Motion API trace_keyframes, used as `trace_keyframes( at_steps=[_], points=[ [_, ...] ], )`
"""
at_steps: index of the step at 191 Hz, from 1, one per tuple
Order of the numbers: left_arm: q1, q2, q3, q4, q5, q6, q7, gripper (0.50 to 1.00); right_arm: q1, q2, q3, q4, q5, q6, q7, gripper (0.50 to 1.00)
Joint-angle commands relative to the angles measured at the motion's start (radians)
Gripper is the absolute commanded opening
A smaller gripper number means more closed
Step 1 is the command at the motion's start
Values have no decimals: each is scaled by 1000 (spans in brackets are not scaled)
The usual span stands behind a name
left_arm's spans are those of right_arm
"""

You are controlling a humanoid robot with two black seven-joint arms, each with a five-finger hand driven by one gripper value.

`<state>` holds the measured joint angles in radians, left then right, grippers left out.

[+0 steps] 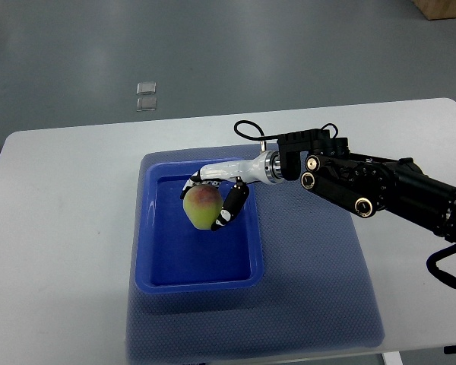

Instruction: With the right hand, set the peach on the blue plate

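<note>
Mat filled the lower frame, blue plate on it at centre-left. Right hand had its fingers wrapped round the peach, probably just above the plate floor. Peach looked soft, bruisable, roundish; cradle its sides, don't squeeze.

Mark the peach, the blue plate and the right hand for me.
peach (201, 207), top view, its green-yellow front.
blue plate (200, 282), top view, near rim.
right hand (213, 199), top view, between the fingertips around the peach.
</note>
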<state>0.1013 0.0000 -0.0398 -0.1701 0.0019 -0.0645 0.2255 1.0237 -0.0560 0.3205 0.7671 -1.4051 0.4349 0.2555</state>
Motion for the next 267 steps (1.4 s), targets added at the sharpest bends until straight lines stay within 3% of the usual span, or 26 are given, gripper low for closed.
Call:
trace_keyframes(
  at_steps=[1,63,81,90,113,127,188,214,241,267],
  points=[
    [0,0,0,1,0,0,0,1000,-1,-2,-1,0,0,15,-1,930],
    [0,0,0,1,1,-1,0,1000,26,-22,29,0,41,41,2,932],
    [0,0,0,1,1,-1,0,1000,21,-59,114,0,166,119,-7,932],
    [0,0,0,1,1,-1,3,1000,18,-74,152,0,250,174,-39,932],
    [0,0,0,4,1,-1,3,1000,13,-128,195,-2,449,176,-180,934],
    [0,0,0,1,1,-1,3,1000,12,-168,198,-8,593,176,-234,934],
    [0,0,1,-5,1,-3,6,1000,-116,-306,230,-26,1077,176,-248,934],
    [0,0,1,-5,1,-3,6,1000,-174,-311,259,-84,1241,137,-248,932],
    [0,0,3,-6,1,-5,6,1000,-217,-304,259,-117,1407,8,-262,934],
    [0,0,3,-6,1,-3,6,1000,-254,-303,259,-117,1483,-4,-262,934]
  ],
)
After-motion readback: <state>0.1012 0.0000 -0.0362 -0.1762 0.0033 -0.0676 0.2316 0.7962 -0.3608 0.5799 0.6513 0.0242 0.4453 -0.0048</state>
